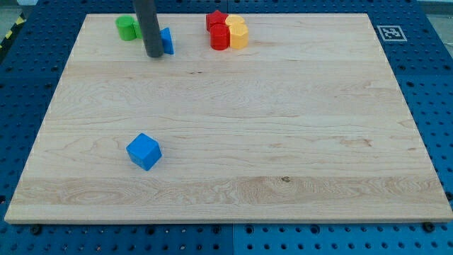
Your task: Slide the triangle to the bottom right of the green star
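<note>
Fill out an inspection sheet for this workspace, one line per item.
Surface: pale wooden board, flat, lying on a blue perforated table.
Job's things: blue triangle at the view's top left, partly behind my rod; green star just to its left, at the board's top edge.
Clutter: blue cube alone at lower left; two red blocks and two yellow blocks bunched at top centre.
Grippers: none; my tip sits against the triangle's left side.
Cables: nothing seen.
Surroundings: black-and-white marker tag at the board's top right corner.
</note>
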Controlling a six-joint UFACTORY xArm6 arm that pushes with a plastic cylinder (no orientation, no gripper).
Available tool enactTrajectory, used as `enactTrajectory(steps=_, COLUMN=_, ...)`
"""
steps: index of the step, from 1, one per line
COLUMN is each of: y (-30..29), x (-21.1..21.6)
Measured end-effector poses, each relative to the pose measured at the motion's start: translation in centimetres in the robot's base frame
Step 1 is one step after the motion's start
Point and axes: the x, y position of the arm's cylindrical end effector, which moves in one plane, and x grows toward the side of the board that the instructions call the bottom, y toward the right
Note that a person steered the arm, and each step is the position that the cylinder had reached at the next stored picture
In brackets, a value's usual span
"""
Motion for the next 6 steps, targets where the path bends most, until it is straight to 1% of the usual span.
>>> enactTrajectory(steps=1, y=0.0, x=-0.3)
enactTrajectory(steps=2, y=0.0, x=3.3)
enactTrajectory(steps=3, y=4.7, x=5.1)
enactTrajectory(steps=4, y=8.1, x=3.0)
enactTrajectory(steps=5, y=7.9, x=-1.4)
enactTrajectory(steps=6, y=6.8, x=-4.5)
